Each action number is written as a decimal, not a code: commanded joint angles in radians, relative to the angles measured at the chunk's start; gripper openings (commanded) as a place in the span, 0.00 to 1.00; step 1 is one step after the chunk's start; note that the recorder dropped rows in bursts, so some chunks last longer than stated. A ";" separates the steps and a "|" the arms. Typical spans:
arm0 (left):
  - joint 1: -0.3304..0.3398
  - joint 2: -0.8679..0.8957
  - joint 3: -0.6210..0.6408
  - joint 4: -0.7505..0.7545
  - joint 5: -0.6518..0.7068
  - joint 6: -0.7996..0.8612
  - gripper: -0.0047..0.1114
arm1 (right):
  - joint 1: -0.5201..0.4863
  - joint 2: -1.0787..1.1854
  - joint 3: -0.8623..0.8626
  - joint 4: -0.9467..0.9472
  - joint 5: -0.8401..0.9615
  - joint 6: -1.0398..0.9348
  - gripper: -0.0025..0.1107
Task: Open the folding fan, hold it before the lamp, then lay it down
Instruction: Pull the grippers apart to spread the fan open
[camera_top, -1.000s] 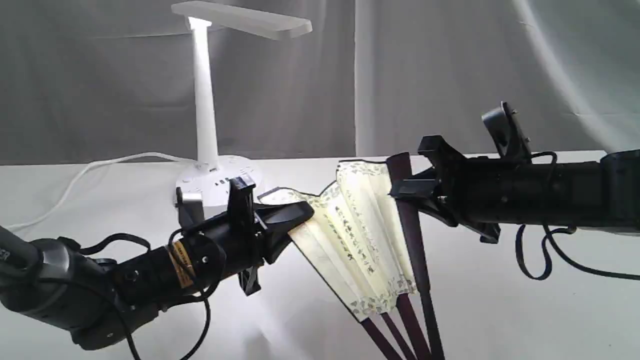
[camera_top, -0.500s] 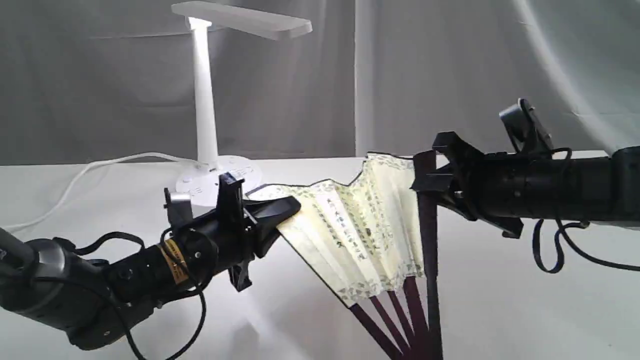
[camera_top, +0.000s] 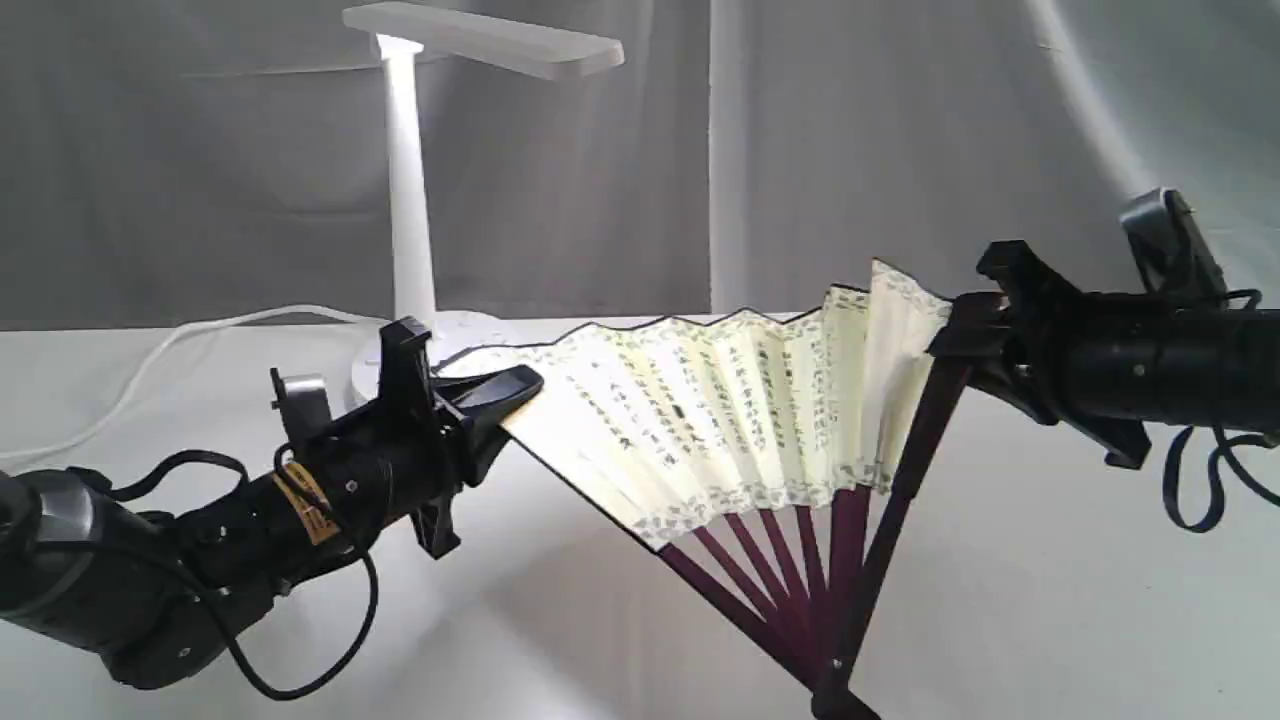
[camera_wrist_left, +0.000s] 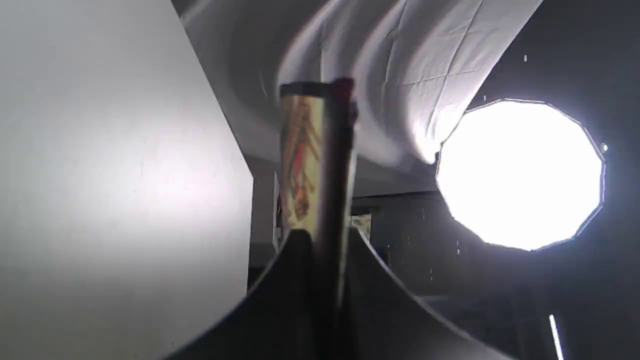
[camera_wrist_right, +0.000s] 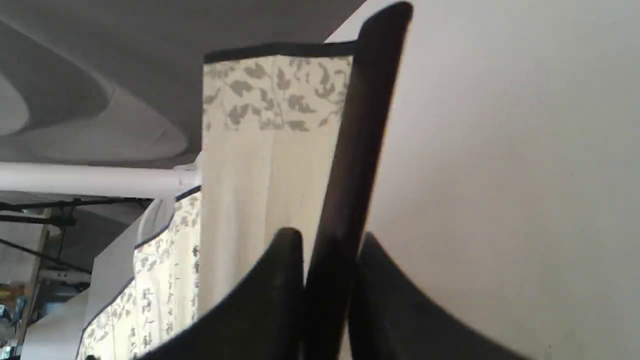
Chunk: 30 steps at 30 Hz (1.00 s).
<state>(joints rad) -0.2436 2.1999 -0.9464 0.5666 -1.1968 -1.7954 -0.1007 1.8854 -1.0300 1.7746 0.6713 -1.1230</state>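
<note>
Grey cloth (camera_top: 850, 150) hangs behind a white table (camera_top: 1050, 600). We see the lamp (camera_top: 410, 220) standing at the back left of the table. Its flat head (camera_top: 490, 40) is up high, its round base (camera_top: 480, 330) sits on the table, and its white cord (camera_top: 170, 340) runs off to the left.

The folding fan (camera_top: 720, 410) is held up in the middle of the outside view. Its left end covers part of the lamp's base, and most of it is to the right of the lamp's stem. It is spread wide, and we can see cream paper with black writing. Its dark red ribs (camera_top: 770, 550) come together low down at the pin (camera_top: 830, 700). The pin is at the very bottom edge of the view, so we cannot tell if it touches the table.

The left gripper (camera_top: 515, 400) is pinching the fan's left edge. In the left wrist view its two black fingers (camera_wrist_left: 285, 300) press on a thin dark guard stick (camera_wrist_left: 332, 190) from both sides. A big round bright light (camera_wrist_left: 520, 172) shines beyond it.

The right gripper (camera_top: 955, 335) is pinching the other guard stick near its top, at the fan's right edge. In the right wrist view the fingers squeeze that stick, and the paper's leafy border (camera_wrist_right: 275, 95) is just beside it. The two grippers are well apart, one at each end of the fan.
</note>
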 joint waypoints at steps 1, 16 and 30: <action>0.015 -0.013 0.001 -0.101 -0.024 -0.013 0.04 | -0.039 -0.004 0.004 -0.030 -0.010 -0.057 0.02; 0.011 -0.102 0.186 -0.330 -0.024 0.098 0.04 | -0.158 -0.004 0.004 -0.030 0.065 -0.056 0.02; -0.116 -0.212 0.290 -0.632 -0.024 0.185 0.04 | -0.190 -0.004 0.004 -0.030 0.111 -0.056 0.02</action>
<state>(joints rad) -0.3379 2.0115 -0.6708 0.0771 -1.1971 -1.6131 -0.2750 1.8854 -1.0300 1.7746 0.8030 -1.1084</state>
